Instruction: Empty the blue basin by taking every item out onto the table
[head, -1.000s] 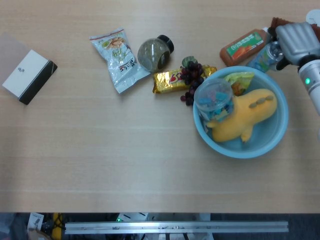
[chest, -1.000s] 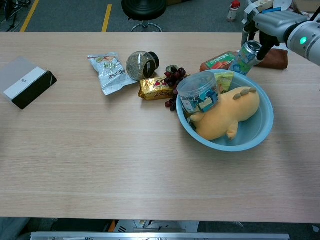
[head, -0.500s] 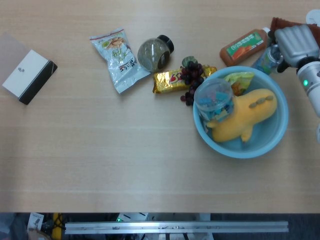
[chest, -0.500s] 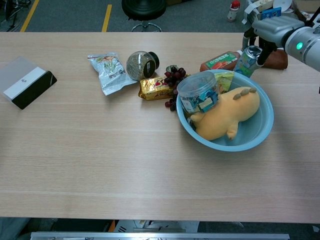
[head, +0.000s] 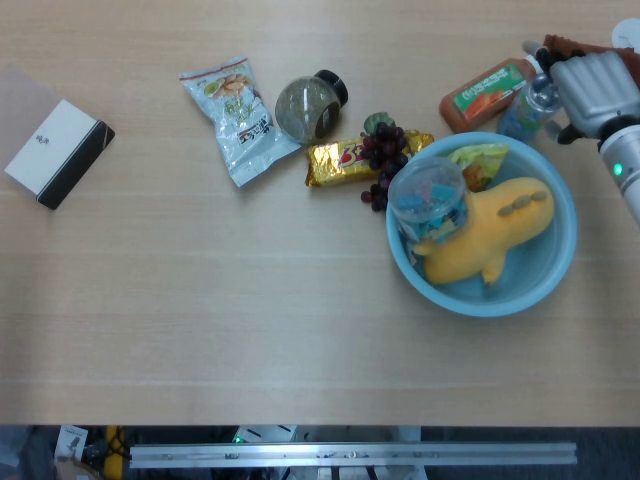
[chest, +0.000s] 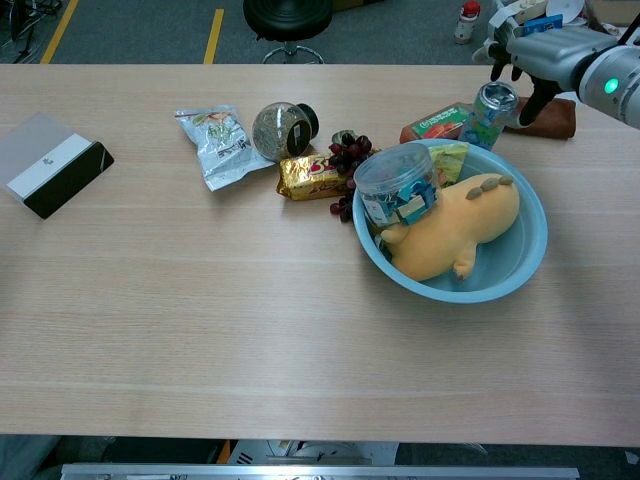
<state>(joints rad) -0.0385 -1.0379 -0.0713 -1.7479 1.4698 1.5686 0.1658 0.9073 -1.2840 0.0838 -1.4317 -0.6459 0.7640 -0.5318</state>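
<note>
1. While my right hand (head: 592, 92) sits past the far right rim of the blue basin (head: 555, 281), its fingers (chest: 527, 57) are spread around the can (chest: 487, 111); whether they grip it I cannot tell.
2. Upright, the can stands on the table (head: 250, 300) just left of my palm, beside the basin.
3. Yellow plush (head: 487, 232), clear tub (head: 430, 198) and green packet (head: 478, 161) lie in the basin, nearer me than my fingers.

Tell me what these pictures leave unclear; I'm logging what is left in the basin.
- Blue basin floor: partly hidden by the yellow plush toy and clear tub, both views.
- Green packet: mostly covered by the toy.
- Can: whether the right hand grips it.
- Left hand: in neither view.
- Labels: too small.
</note>
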